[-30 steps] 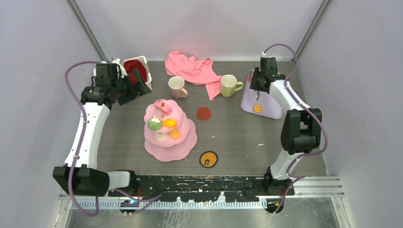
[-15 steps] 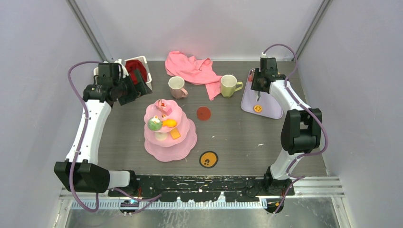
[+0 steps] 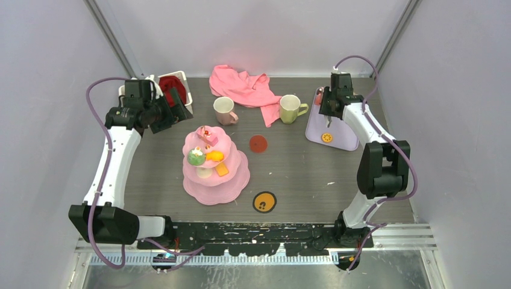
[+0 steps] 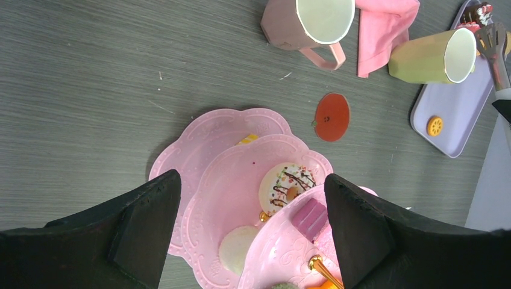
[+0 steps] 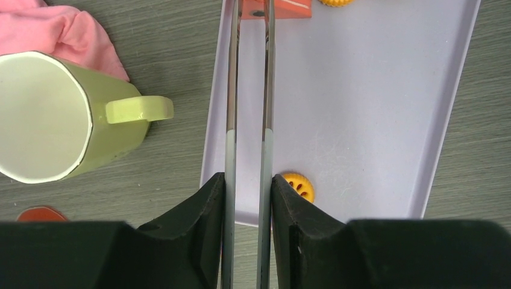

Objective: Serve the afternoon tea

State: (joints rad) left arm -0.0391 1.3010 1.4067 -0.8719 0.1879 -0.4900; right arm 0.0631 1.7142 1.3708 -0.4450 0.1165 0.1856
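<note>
The pink three-tier cake stand (image 3: 208, 191) stands mid-table with several toy pastries, among them a sprinkled donut (image 4: 288, 186). My left gripper (image 3: 172, 109) is open and empty, high and to the stand's far left; the stand (image 4: 205, 138) shows between its jaws. The pale pink mug (image 3: 224, 110) and the yellow-green mug (image 3: 290, 108) stand behind the stand. My right gripper (image 5: 248, 186) is shut on metal tongs (image 5: 248, 90) above a lavender tray (image 3: 343, 139). The tong tips sit at a red-orange pastry (image 5: 283, 7) at the tray's far end.
A yellow cookie (image 3: 326, 137) lies on the tray's near end. A red disc (image 3: 258, 143) and an orange disc (image 3: 264, 201) lie on the table. The pink cloth (image 3: 244, 87) is at the back. The white basket with red cloth (image 3: 175, 87) is back left.
My left arm has barely moved. My right arm has edged a little to the right with the tongs.
</note>
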